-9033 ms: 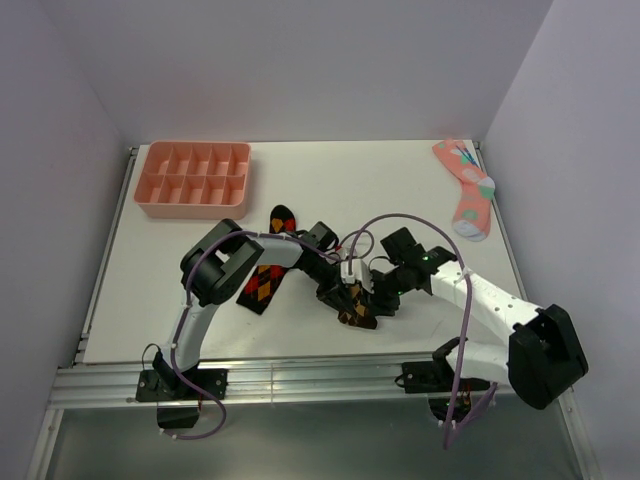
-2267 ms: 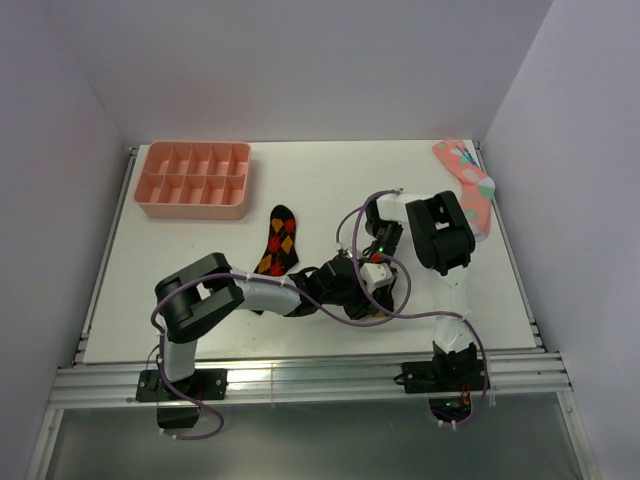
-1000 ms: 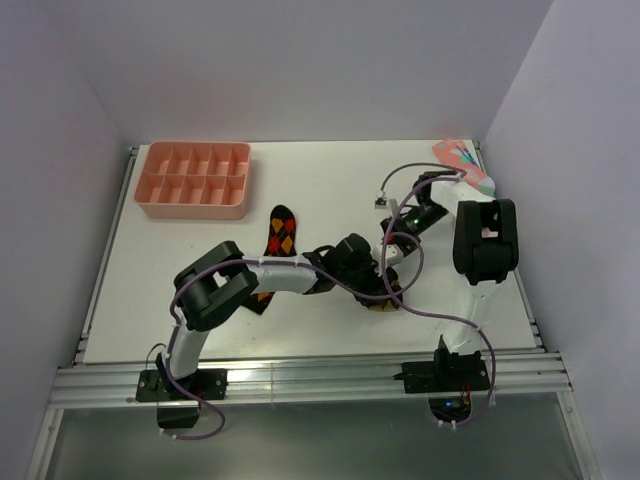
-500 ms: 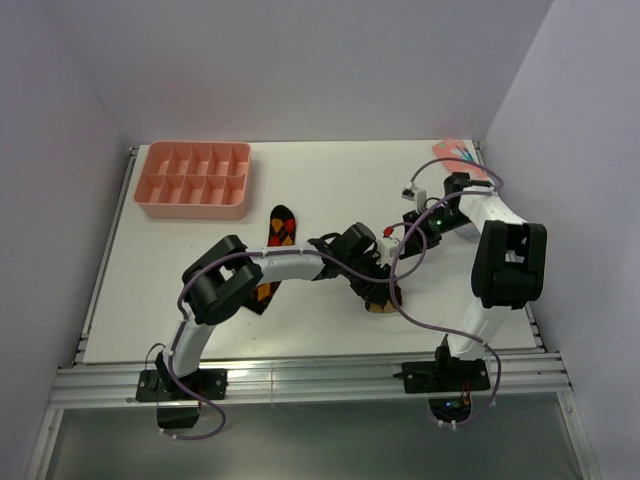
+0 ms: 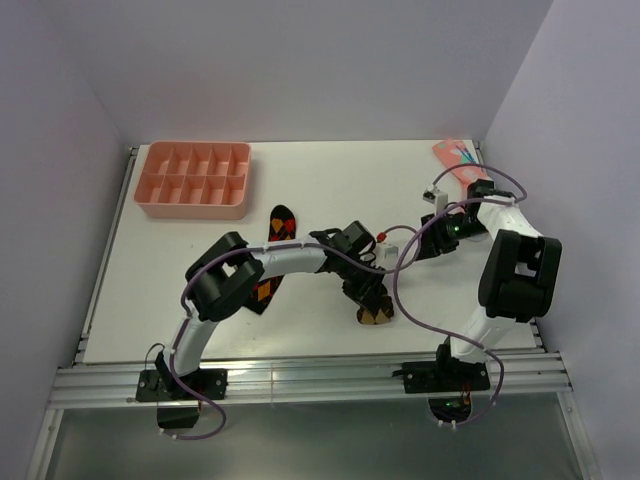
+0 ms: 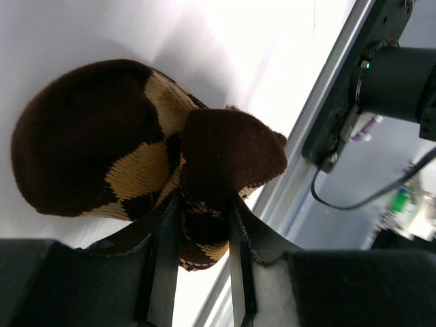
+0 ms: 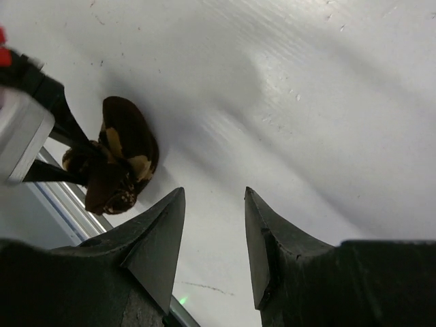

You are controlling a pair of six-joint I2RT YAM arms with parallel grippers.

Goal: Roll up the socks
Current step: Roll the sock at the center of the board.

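Note:
A dark brown sock with tan diamonds (image 6: 102, 150) is bunched into a rough roll on the white table (image 5: 330, 180). My left gripper (image 6: 204, 199) is shut on a fold of it. From above, that sock (image 5: 375, 313) lies near the table's front, under the left gripper (image 5: 368, 295). The second argyle sock, with red and orange diamonds (image 5: 283, 224), lies flat to the left, partly hidden under the left arm. My right gripper (image 7: 214, 192) stands open and empty, apart from the roll (image 7: 117, 160), to its right (image 5: 422, 246).
A pink compartment tray (image 5: 195, 178) sits at the back left. A pink sock (image 5: 458, 154) lies in the back right corner, partly covered by the right arm. The table's metal front rail (image 5: 300, 378) runs close to the roll.
The right arm has swung out to the right and drawn its gripper away from the roll. The left gripper has shut on the tan-diamond sock.

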